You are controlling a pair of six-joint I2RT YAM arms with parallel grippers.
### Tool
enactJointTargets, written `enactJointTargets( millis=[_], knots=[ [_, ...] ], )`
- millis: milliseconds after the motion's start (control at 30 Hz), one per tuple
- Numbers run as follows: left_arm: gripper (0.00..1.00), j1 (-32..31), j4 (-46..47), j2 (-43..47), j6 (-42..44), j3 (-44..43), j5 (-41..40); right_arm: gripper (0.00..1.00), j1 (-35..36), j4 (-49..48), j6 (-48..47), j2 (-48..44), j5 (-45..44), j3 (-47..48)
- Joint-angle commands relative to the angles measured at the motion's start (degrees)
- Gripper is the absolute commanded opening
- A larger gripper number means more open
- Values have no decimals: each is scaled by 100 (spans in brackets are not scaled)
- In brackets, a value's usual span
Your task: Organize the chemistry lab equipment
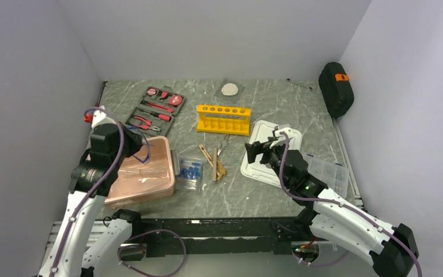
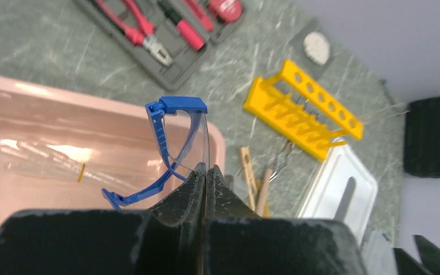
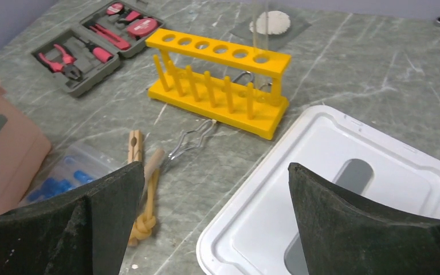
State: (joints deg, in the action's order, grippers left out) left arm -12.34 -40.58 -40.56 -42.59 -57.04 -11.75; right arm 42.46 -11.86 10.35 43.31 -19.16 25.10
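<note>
My left gripper (image 2: pixel 206 170) is shut on the clear lens of the blue-framed safety glasses (image 2: pixel 175 129) and holds them above the pink bin (image 2: pixel 220 150); in the top view the glasses (image 1: pixel 143 148) hang over the bin's far edge. The yellow test-tube rack (image 1: pixel 223 119) stands mid-table. The tan wooden clamps (image 1: pixel 214 162) and the bag of blue-capped tubes (image 1: pixel 189 173) lie in front of it. My right gripper (image 3: pixel 215 172) is open and empty, high over the table between the clamps (image 3: pixel 136 150) and a white lid (image 3: pixel 332 189). The rack (image 3: pixel 217 74) is beyond it.
The red-and-black tool kit (image 1: pixel 154 109) lies open at the back left. A clear compartmented box (image 1: pixel 330 173) sits right of the white lid (image 1: pixel 271 153). A black case (image 1: pixel 335 89) leans on the right wall. A clear packet (image 2: pixel 34 159) lies in the bin.
</note>
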Motion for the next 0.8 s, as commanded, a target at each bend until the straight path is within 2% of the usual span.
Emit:
enactJointTargets(
  millis=[0,267,533,700,767],
  knots=[
    [0,169,71,-135,-122,331,456,98,-26,200,70,-167,-533,-32],
    [0,191,-596,-398,639,699,676,99,-60,319,214,-155,-952,-43],
    [0,275,-95,-910,810,1208,1443,99,-104,501,342,110,-1179,118],
    [0,326,263,-1227,942,1380,1626,99,-121,692,385,147,-1372,198],
    [7,360,366,-1384,969,1434,1726,100,-128,698,394,110,-1404,154]
  ],
)
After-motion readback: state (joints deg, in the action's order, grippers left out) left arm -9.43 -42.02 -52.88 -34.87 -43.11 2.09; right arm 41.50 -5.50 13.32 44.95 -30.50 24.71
